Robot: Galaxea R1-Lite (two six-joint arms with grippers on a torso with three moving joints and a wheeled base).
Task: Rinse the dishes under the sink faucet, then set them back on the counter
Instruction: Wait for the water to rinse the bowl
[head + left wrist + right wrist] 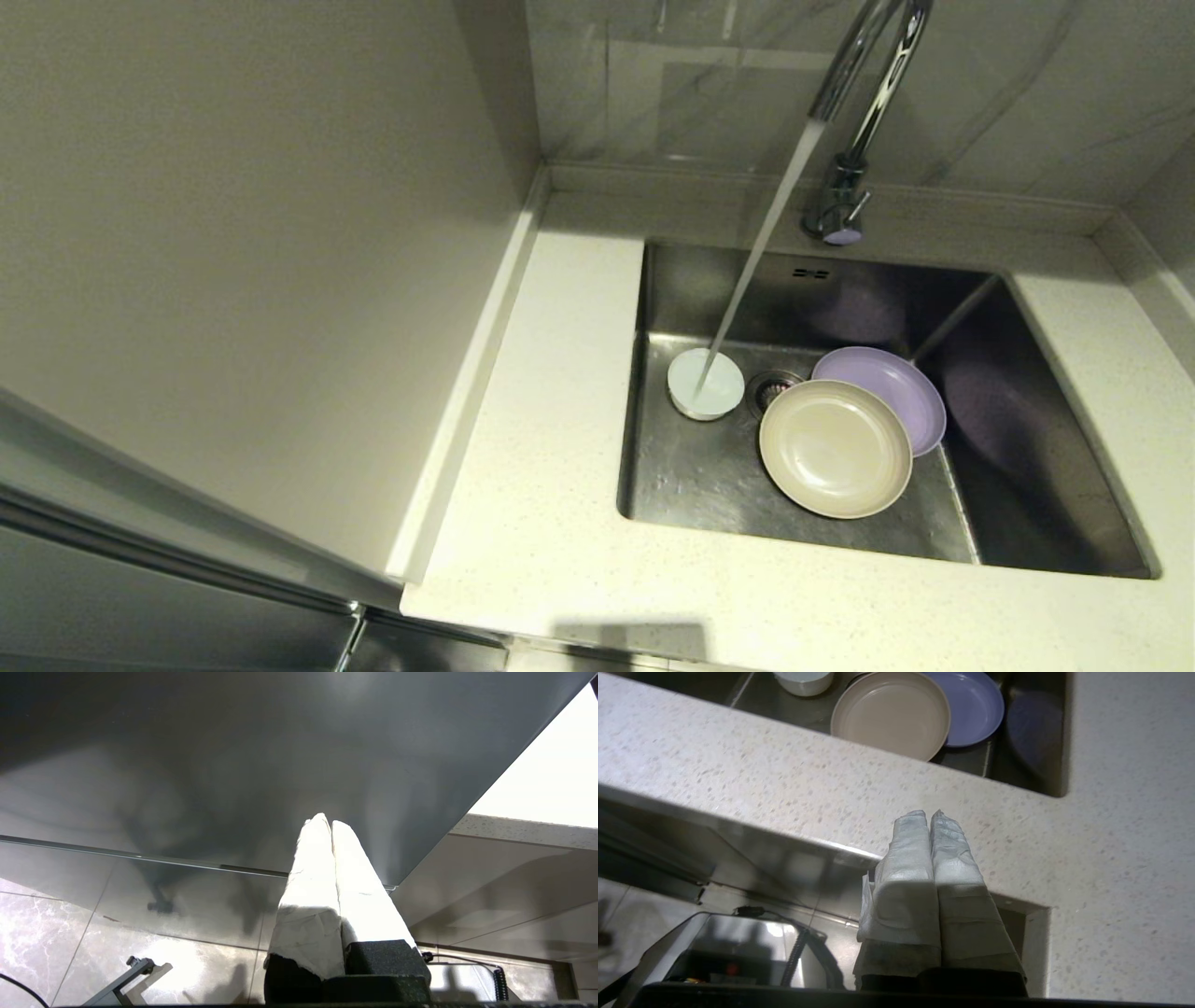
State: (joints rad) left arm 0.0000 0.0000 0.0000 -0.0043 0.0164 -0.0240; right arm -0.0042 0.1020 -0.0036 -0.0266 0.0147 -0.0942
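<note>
Three dishes lie in the steel sink (1027, 448): a small white bowl (706, 383) (803, 680), a beige plate (835, 448) (890, 714), and a lilac plate (892, 385) (976, 707) partly under the beige one. Water runs from the chrome faucet (864, 84) straight into the bowl. My right gripper (930, 813) is shut and empty, hovering over the front edge of the speckled counter (784, 784), short of the sink. My left gripper (327, 820) is shut and empty, low beside a dark cabinet face. Neither arm shows in the head view.
A tall panel (233, 233) rises along the counter's left side. Grey marbled wall tile (709, 84) backs the sink. Bare counter (551, 448) runs left of and in front of the basin. The drain strainer (771, 387) sits between bowl and plates.
</note>
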